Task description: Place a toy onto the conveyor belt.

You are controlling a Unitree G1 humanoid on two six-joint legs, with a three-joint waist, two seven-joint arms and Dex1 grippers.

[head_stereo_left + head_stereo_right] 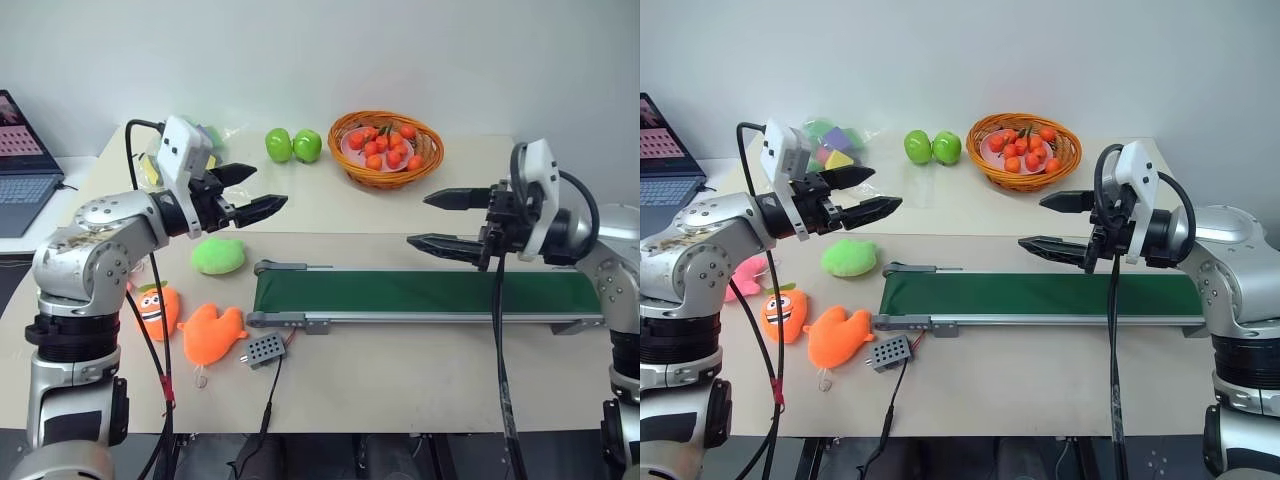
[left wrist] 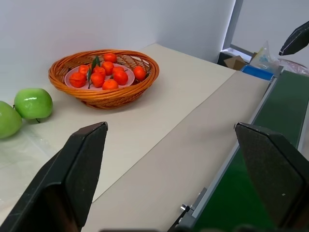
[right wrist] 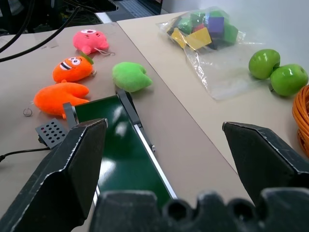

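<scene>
Left gripper [image 1: 252,193]: yours hangs spread wide, empty, above the table
Toy [image 1: 156,308]: lies left of conveyor belt [image 1: 430,294], beside plain orange plush [image 1: 212,333]
Handling: likely soft, light; pinch its middle

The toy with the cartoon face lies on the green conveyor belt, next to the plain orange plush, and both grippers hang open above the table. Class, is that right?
Not quite. The toy lies on the table, off the end of the conveyor belt, as the right eye view shows. It is next to the plain orange plush, and the left gripper and right gripper do hang open.
</scene>
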